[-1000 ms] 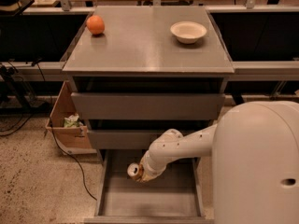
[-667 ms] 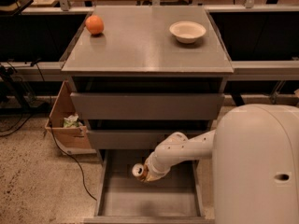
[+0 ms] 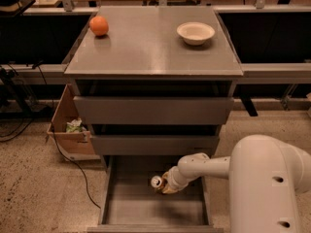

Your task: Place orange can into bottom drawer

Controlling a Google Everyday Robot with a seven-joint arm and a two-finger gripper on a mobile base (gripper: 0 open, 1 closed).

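The bottom drawer [image 3: 146, 212] is pulled open below the two shut drawers, showing its flat grey floor. The orange can [image 3: 158, 182] lies tilted inside it, silver top facing left, near the drawer's middle. My gripper [image 3: 165, 184] reaches into the drawer from the right on the white arm [image 3: 204, 168] and is at the can, which sits between its fingers. I cannot see whether the can rests on the drawer floor or hangs just above it.
A round orange fruit [image 3: 98, 25] and a white bowl [image 3: 195, 32] sit on the cabinet top [image 3: 150, 47]. A cardboard box [image 3: 70, 127] stands on the floor left of the cabinet, with cables beside it. My white body [image 3: 269, 188] fills the lower right.
The arm has lowered and carried the can slightly rightward and deeper into the open bottom drawer.
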